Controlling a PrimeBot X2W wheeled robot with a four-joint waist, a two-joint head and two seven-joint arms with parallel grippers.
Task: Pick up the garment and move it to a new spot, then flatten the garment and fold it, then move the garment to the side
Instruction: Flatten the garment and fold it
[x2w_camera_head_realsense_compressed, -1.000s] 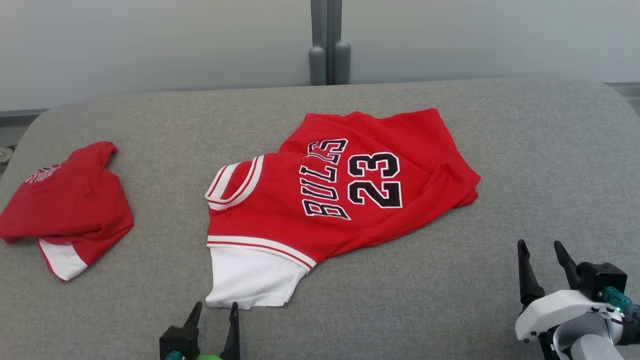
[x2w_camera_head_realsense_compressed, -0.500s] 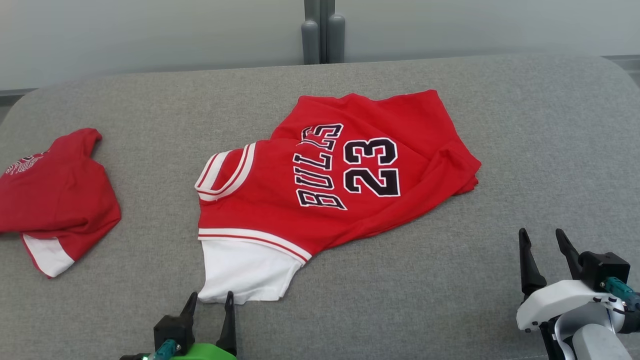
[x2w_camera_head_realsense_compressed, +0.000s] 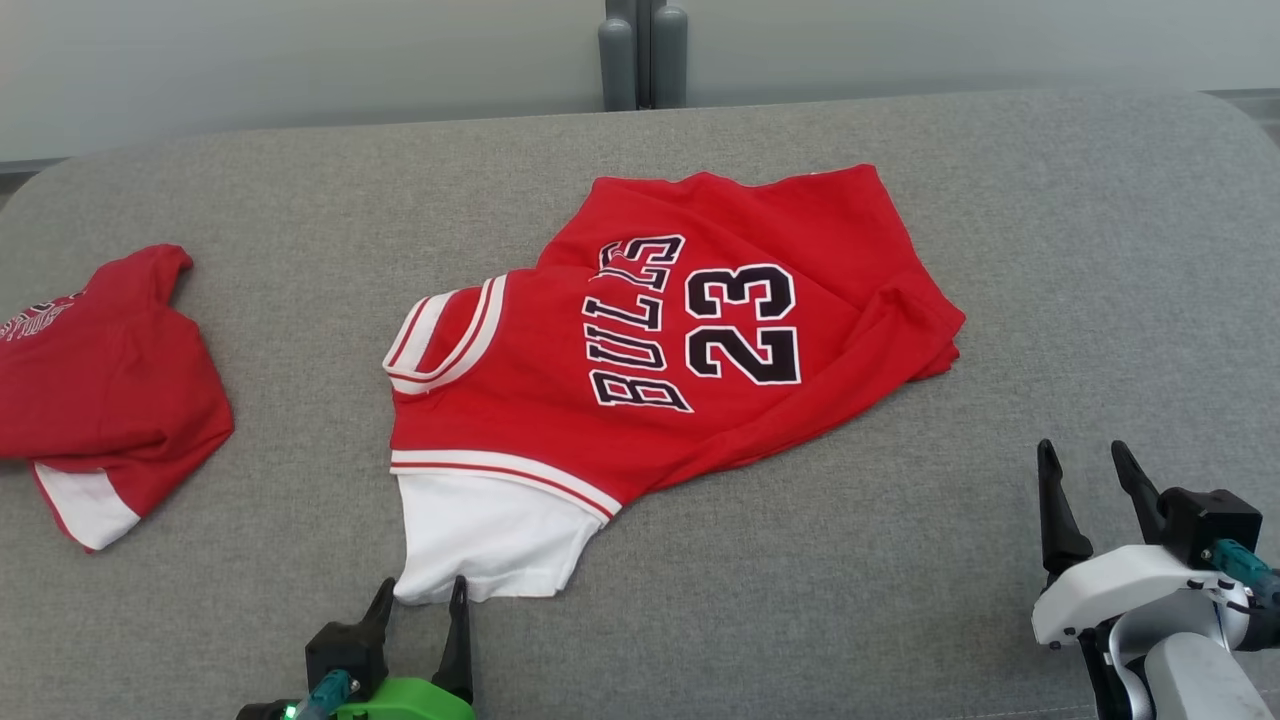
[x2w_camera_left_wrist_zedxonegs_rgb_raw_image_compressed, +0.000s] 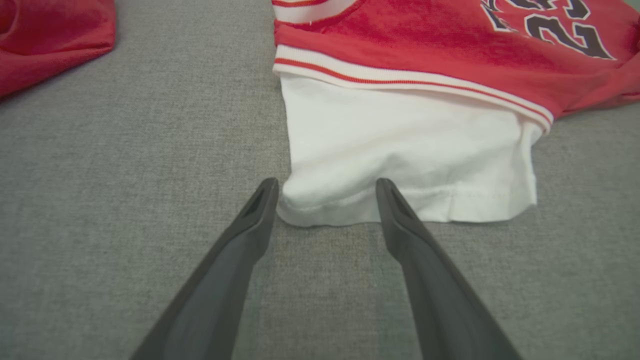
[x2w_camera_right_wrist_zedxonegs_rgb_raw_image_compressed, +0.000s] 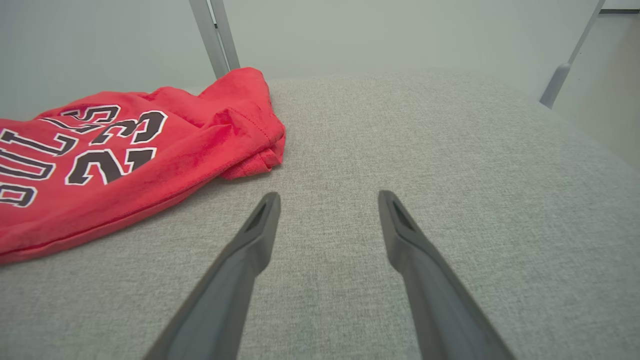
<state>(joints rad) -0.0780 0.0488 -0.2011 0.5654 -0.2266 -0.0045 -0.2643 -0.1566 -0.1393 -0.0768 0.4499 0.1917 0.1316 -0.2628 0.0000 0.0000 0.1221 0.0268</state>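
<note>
the left gripper (x2w_camera_head_realsense_compressed: 422, 583) has edged up to the white sleeve (x2w_camera_head_realsense_compressed: 490, 535) of the red jersey (x2w_camera_head_realsense_compressed: 690, 340), and the whole head view has shifted too. its fingers stand apart on either side of the hem's corner, not clamped. the jersey lies rumpled mid grey cushion (x2w_camera_head_realsense_compressed: 900, 560). the right gripper (x2w_camera_head_realsense_compressed: 1082, 447), fingers apart and empty, sits over bare cushion off the jersey's right end. another red shirt (x2w_camera_head_realsense_compressed: 100, 390) lies well to the left.

The head camera tilts lower than before, so the grey fabric-covered tabletop (x2w_camera_head_realsense_compressed: 900, 560) sits higher in the head view. The left gripper (x2w_camera_head_realsense_compressed: 422, 582) stands further forward, closer to the red fabric jersey printed with a black 23 (x2w_camera_head_realsense_compressed: 560, 400). Its spread fingers (x2w_camera_left_wrist_zedxonegs_rgb_raw_image_compressed: 250, 235) now flank the hem corner of the jersey's white sleeve (x2w_camera_head_realsense_compressed: 490, 535), where earlier they stopped just short.
</note>
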